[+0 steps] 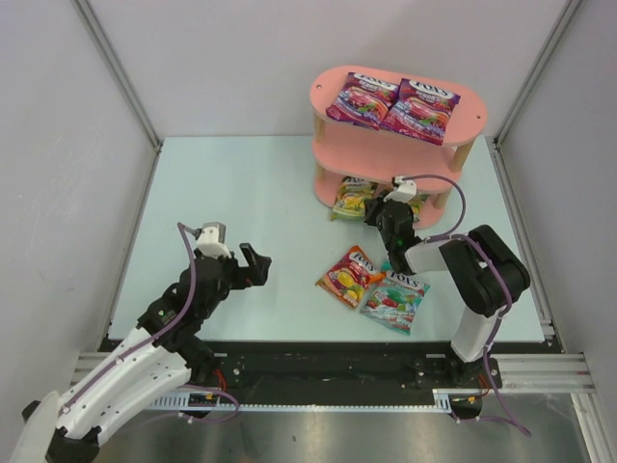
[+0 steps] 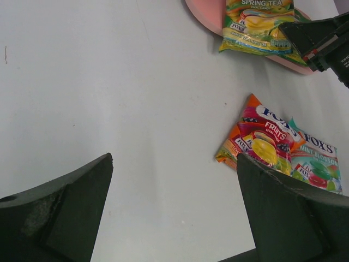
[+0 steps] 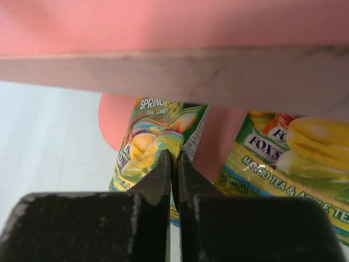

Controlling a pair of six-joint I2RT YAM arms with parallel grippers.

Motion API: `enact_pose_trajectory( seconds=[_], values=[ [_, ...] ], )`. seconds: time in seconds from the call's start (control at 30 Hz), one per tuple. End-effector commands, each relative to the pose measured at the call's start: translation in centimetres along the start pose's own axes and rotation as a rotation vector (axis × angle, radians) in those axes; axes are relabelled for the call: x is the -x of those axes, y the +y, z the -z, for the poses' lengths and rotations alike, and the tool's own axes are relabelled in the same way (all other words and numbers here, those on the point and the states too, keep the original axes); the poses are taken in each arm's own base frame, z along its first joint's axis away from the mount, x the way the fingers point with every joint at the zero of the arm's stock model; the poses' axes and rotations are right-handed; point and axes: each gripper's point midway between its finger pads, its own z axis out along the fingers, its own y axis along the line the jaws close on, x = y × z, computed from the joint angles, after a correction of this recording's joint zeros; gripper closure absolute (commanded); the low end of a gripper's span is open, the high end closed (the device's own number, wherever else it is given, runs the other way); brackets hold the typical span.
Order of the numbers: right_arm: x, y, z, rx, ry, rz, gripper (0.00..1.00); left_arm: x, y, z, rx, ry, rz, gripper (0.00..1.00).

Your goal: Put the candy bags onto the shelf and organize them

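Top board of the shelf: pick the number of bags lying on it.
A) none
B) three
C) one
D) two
D: one purple bag and a second purple bag lie side by side on the top board of the shelf.

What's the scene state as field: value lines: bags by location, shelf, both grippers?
shelf: pink three-tier rack with wooden posts, far right of white table
top tier: two purple-magenta glossy flat candy bags, side by side
bottom tier: two yellow-green glossy bags
table: red-orange bag and teal-white bag, touching
left gripper: open, empty
right gripper: shut at one yellow-green bag's near edge; grip unclear
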Motion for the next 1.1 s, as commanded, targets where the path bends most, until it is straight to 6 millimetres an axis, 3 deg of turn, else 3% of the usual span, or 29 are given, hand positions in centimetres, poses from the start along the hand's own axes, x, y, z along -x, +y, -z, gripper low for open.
enact_pose_trajectory(
  seconds=[0.0,0.37,1.07],
  values=[
    [4.4,1.3,-1.8,0.001,-0.161,-0.075,1.0,1.4,-1.1,0.0,-0.044,-0.037,-0.009,0.0],
    [5.4,1.4,-3.6,-0.004,-0.175,-0.073,1.0,1.2,-0.4,0.0,-0.025,-0.04,-0.019,0.0],
    [7.1,-0.7,-2.7,-0.091,-0.244,-0.134,1.0,0.5,-0.3,0.2,-0.032,-0.022,-0.015,0.0]
  ],
)
